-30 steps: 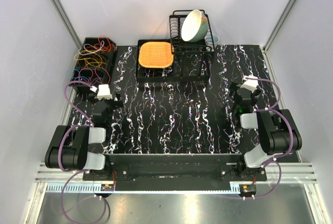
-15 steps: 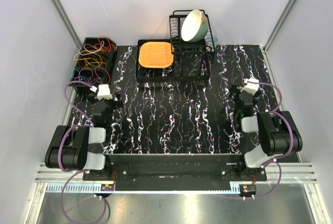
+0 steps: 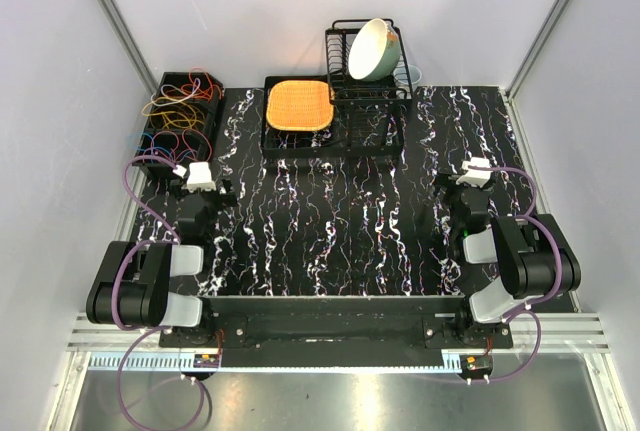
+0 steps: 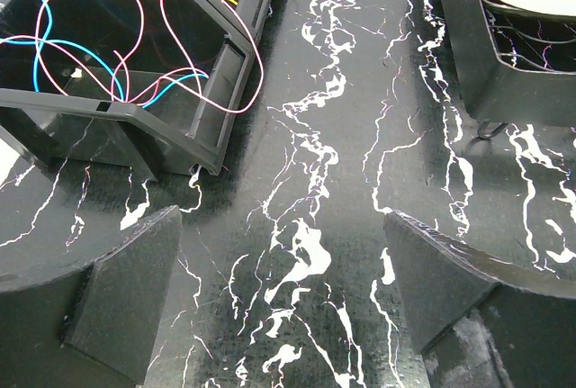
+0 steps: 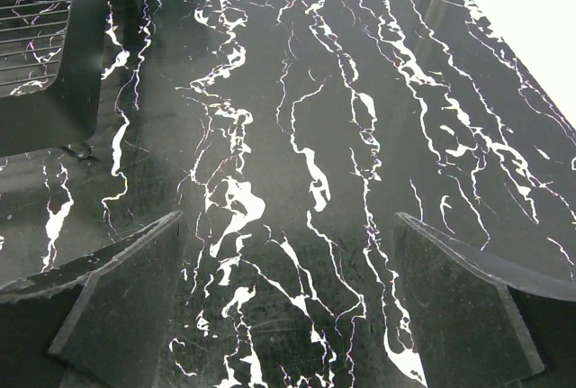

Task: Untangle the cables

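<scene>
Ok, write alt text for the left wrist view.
Tangled pink, blue, orange and yellow cables lie in a black crate at upper left, one pink loop spilling over its wall. The left gripper hangs open and empty above the marbled table.

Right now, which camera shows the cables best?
Left wrist: the pink and blue cables lie close, strands traceable, draped over the crate wall. Top external shows them all, but small. Right wrist shows none.
</scene>
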